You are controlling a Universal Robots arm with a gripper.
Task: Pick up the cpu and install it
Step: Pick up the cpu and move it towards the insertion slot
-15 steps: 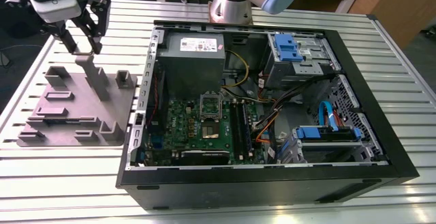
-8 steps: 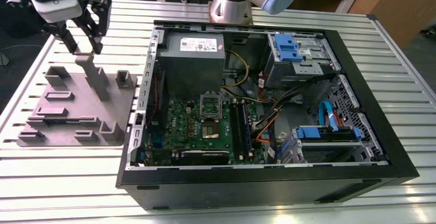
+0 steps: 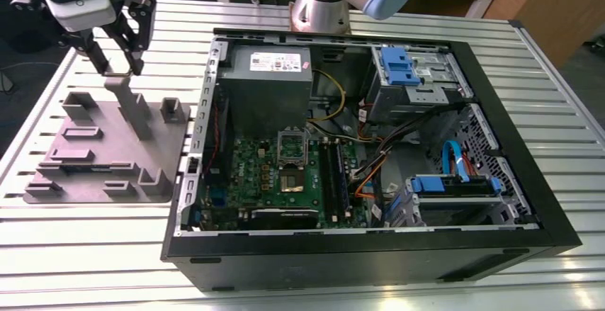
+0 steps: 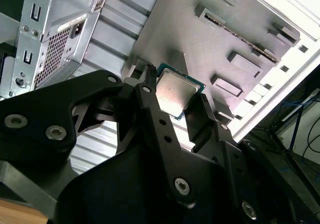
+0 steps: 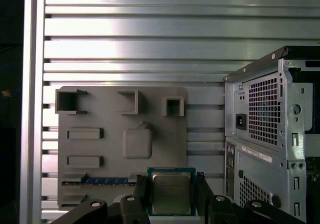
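the cpu (image 5: 171,191) is gripped only by two opposite edges, so it could be tilted or dropped if that thin hold slips. the socket (image 3: 288,178) inside the open computer case (image 3: 378,261) could be damaged if the cpu is set down skewed or knocked on the case wall. the fingers (image 4: 152,108) of the gripper (image 3: 113,54) are drawn in to the cpu's width and clamped on it. the cpu is held above the grey tray (image 3: 166,148), apparently clear of it and well apart from the socket.
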